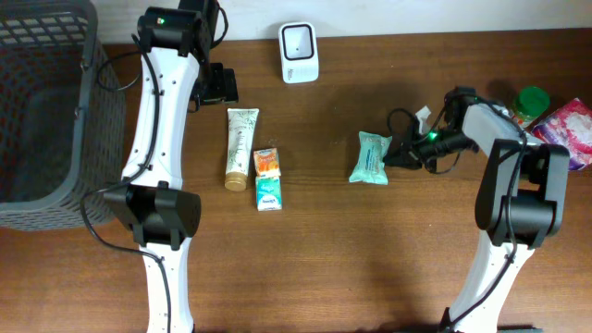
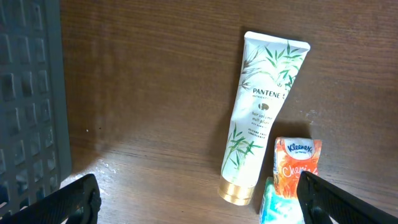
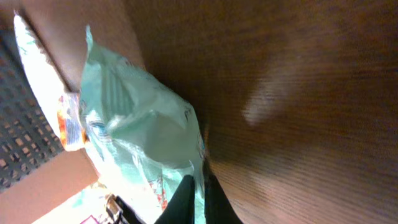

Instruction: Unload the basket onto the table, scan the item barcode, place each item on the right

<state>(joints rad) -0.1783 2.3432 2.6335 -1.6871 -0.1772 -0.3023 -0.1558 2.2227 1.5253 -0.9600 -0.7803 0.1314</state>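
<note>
The dark wooden table [image 1: 370, 259] carries everything, with a grey mesh basket [image 1: 46, 102] standing at its left edge. At the far left the left gripper [image 2: 199, 202] hangs over a Pantene tube [image 2: 261, 112], its jaws spread as wide as they go and holding nothing.

The item to scan, a mint-green wipes pack [image 1: 371, 157], lies flat right of centre, well apart from the white scanner [image 1: 299, 53] at the far edge. The right gripper [image 3: 194, 190] sits at the pack's right edge. Its jaws are closed tight, pinching what looks like the thin film seam there.

The pack seems light and soft, a glossy flow-wrap that will likely sag and fold if it is lifted by one edge. The slick seam could slide out of so shallow a pinch. A bite deeper onto the padded body would probably hold it flatter for the scanner. No barcode is visible, so I cannot tell which face carries it.

Two small tissue packs [image 1: 267, 178] lie just beside the tube's near end.
</note>
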